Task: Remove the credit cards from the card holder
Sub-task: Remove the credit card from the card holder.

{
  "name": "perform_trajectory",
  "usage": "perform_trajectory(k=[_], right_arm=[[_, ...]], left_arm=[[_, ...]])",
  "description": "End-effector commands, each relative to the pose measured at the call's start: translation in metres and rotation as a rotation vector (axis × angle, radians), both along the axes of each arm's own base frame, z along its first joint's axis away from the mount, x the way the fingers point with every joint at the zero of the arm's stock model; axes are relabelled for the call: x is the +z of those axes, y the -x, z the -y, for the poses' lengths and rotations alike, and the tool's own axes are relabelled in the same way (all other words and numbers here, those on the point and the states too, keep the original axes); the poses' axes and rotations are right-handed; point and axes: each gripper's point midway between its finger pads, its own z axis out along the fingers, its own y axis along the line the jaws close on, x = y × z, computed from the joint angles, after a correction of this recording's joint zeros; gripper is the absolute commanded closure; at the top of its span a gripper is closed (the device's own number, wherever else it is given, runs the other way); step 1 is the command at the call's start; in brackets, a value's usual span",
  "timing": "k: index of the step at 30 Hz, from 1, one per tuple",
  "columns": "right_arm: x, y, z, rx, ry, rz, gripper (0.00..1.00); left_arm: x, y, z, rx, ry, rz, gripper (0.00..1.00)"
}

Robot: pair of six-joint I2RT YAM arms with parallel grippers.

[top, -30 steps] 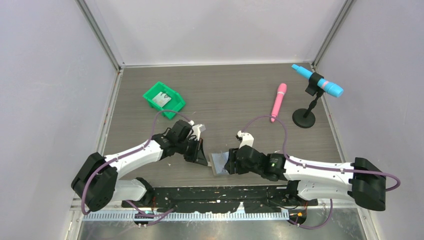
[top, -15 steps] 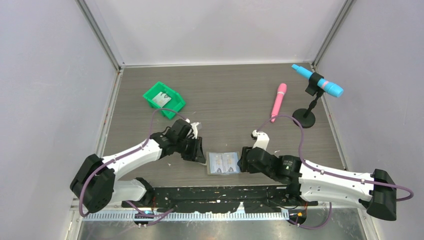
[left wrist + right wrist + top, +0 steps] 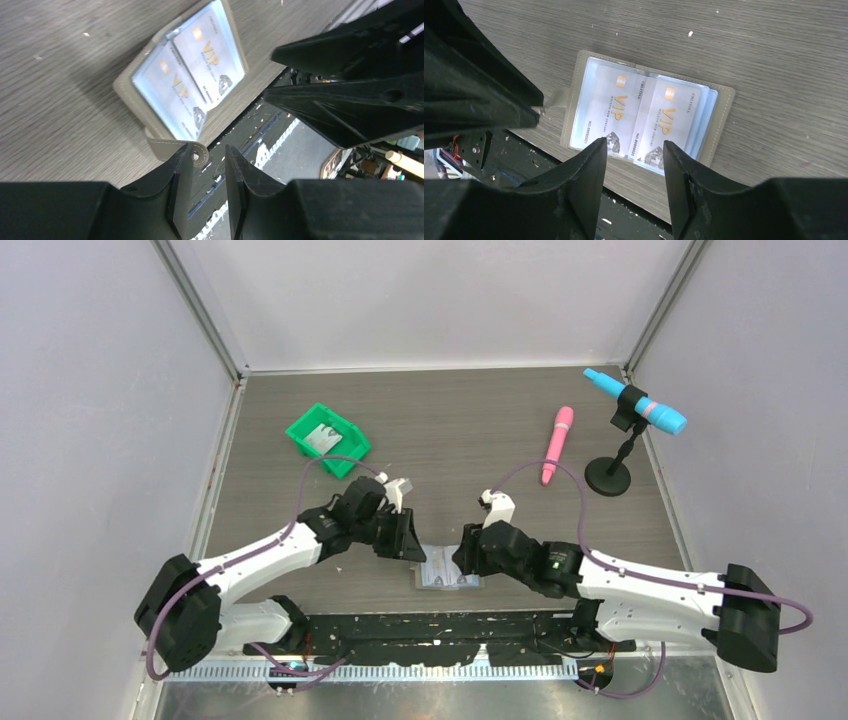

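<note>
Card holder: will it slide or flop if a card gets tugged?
Probably slides: holder lies open, flat and thin on the smooth table. Likely floppy: soft stitched border, limp tab. Cards look stiff, glossy, maybe slippery.

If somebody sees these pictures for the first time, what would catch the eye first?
The open card holder lies flat at the near edge of the table, between the left gripper and the right gripper, showing two pale VIP credit cards side by side in its pockets. Farther back are a green bin on the left and, on the right, a pink stick and a blue microphone on a black stand.
</note>
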Motion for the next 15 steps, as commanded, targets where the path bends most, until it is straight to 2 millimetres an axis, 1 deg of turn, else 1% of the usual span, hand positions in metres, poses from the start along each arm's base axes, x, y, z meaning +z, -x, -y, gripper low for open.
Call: perform_trajectory(k=[1,4,6,7,10,13,15], right_arm=[[0.009,-0.014,-0.024,0.036,-0.071,0.013,0.49],[-0.005,-0.022,-0.021,0.028,-0.088,-0.022,0.51],[-0.014,-0.026,-0.018,0.019,-0.088,-0.038,0.51],[-0.015,-0.027,-0.018,0.017,-0.095,-0.036,0.51],[-0.026,-0.027,-0.013,0.016,-0.091,-0.056,0.53],[-0.030,-0.028,-0.013,0.017,-0.111,-0.057,0.55],[-0.036,-0.027,-0.011,0.018,-0.111,-0.065,0.56]], left_arm=[[0.021,0.004,0.031,-0.070,0.109,0.035,0.69],[0.028,-0.001,0.032,-0.033,0.100,0.091,0.70],[0.037,-0.006,0.027,0.013,0.087,0.156,0.69],[0.043,-0.007,0.023,0.035,0.084,0.183,0.68],[0.057,-0.010,0.017,0.079,0.101,0.233,0.67],[0.064,-0.008,0.013,0.091,0.095,0.258,0.67],[0.063,-0.005,0.015,0.085,0.087,0.260,0.66]])
